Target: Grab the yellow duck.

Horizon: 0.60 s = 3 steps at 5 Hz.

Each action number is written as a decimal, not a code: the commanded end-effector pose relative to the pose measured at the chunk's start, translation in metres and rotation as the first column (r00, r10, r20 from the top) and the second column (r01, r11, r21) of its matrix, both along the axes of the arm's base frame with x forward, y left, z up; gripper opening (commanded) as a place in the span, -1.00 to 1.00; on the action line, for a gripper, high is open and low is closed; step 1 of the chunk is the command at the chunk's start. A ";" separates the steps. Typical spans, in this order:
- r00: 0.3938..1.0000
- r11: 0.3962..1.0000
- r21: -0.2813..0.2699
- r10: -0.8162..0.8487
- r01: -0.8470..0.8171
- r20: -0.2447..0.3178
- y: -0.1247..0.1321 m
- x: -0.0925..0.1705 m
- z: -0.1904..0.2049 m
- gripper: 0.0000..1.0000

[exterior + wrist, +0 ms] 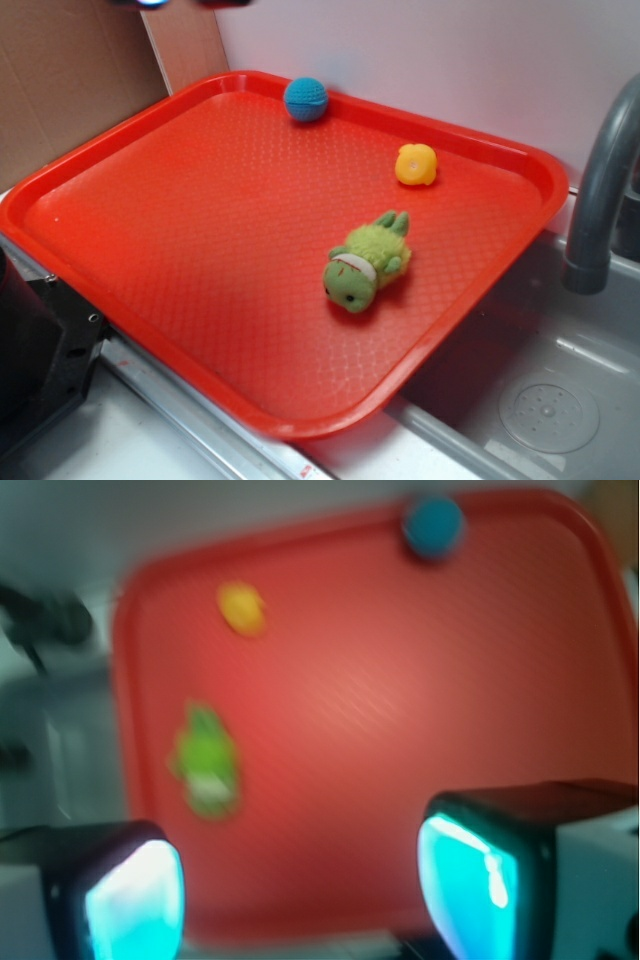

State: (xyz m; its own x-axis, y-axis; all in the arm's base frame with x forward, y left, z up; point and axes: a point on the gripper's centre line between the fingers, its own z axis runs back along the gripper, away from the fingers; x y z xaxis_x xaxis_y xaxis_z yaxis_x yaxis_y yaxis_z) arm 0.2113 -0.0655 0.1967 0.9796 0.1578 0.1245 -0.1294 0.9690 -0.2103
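The yellow duck (416, 164) is a small rounded yellow-orange toy lying on the red tray (180, 230) near its far right rim. In the blurred wrist view the yellow duck (242, 608) sits at the upper left of the tray (400, 720). My gripper (300, 890) hangs high above the tray, far from the duck. Its two cyan-padded fingers (135, 905) stand wide apart with nothing between them. In the exterior view only a dark bit of the arm shows at the top edge.
A fuzzy green plush animal (365, 262) lies mid-tray to the right. A blue knitted ball (306, 99) rests against the far rim. A grey faucet (600, 190) and a sink (540, 390) lie to the right. Cardboard (60, 80) stands at the back left.
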 end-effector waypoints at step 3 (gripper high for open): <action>1.000 0.997 0.069 0.020 -0.021 0.020 -0.015 0.044 -0.033 1.00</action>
State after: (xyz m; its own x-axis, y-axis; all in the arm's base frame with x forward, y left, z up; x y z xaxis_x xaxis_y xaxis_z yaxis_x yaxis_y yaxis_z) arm 0.2504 -0.0771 0.1424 0.9824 0.1620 0.0931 -0.1513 0.9821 -0.1123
